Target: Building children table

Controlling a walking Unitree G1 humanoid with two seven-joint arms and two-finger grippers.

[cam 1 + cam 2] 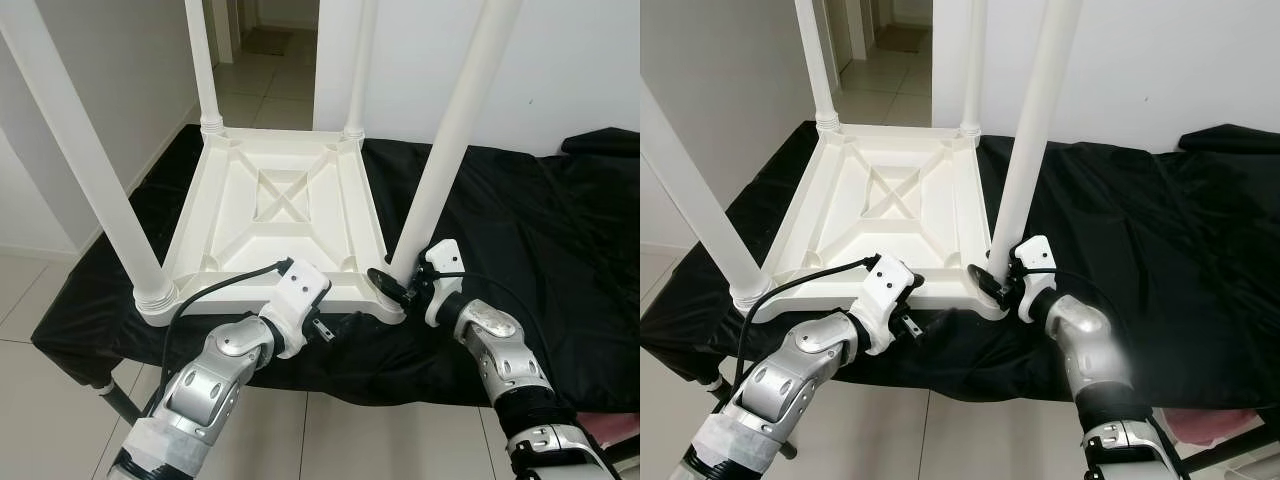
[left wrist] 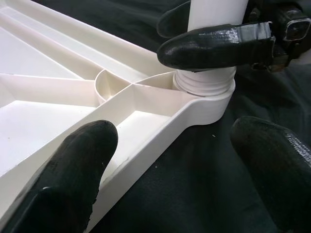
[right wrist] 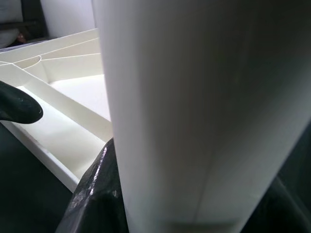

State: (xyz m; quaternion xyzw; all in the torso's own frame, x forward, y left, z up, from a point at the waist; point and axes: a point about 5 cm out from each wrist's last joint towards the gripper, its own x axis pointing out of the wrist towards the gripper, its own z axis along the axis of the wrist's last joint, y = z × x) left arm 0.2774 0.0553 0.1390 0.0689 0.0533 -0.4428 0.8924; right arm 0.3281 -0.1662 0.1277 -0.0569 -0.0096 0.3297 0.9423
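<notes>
- Upside-down white plastic table top (image 1: 275, 215), ribbed underside up, lying on a black cloth (image 1: 520, 230) spread over a low surface; placed this way so the leg sockets face upward.
- Four white legs standing upright, one in each corner socket: two far ones by the doorway, a near left one (image 1: 85, 160), a near right one (image 1: 455, 130).
- Right gripper (image 1: 405, 285) closed around the base of the near right leg, just above its threaded collar; black fingers (image 2: 214, 46) wrapped on both sides of the tube, probably for twisting it home or checking its seat.
- Left gripper (image 1: 320, 328) at the near edge of the top, close beside that same corner; fingers (image 2: 73, 170) spread apart, one over the rim and one outside it above the cloth, straddling the edge without clamping; likely there to brace the top against turning.
- Judged near the end: all legs in place, last corner apparently being tightened.
- Risk worth noting: top sliding on the loose cloth under a twist.
</notes>
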